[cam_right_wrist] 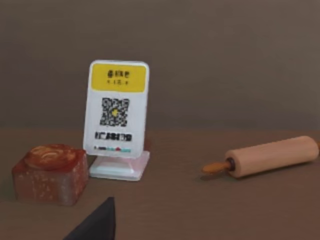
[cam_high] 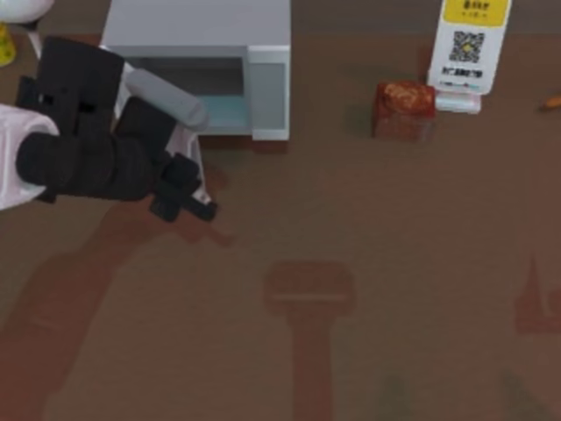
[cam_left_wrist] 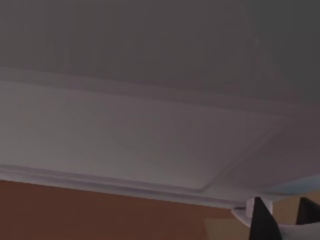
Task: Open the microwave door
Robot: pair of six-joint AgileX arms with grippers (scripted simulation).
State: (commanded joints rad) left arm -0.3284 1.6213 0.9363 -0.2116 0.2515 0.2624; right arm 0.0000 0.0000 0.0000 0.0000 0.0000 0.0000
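Observation:
The silver-grey microwave (cam_high: pixel 197 22) stands at the back left, and its pale bluish inner floor (cam_high: pixel 223 114) shows beside the narrow control panel (cam_high: pixel 270 92). The microwave door (cam_high: pixel 193 149) is swung out toward the table's front, mostly hidden under my left arm. In the left wrist view the door's grey window panel (cam_left_wrist: pixel 150 130) fills the picture. My left gripper (cam_high: pixel 187 197) is at the door's free edge. Its dark fingers (cam_left_wrist: pixel 262 222) are shut on the pale handle strip (cam_left_wrist: pixel 289 233). My right arm is outside the top view. Only a dark tip of the right gripper (cam_right_wrist: pixel 97 227) shows.
A red-brown block (cam_high: pixel 405 110) sits right of the microwave. A white and yellow QR sign (cam_high: pixel 469 44) stands behind it. A wooden rolling pin (cam_right_wrist: pixel 272 156) lies at the far right edge. A yellow object (cam_high: pixel 4 44) is at the back left corner.

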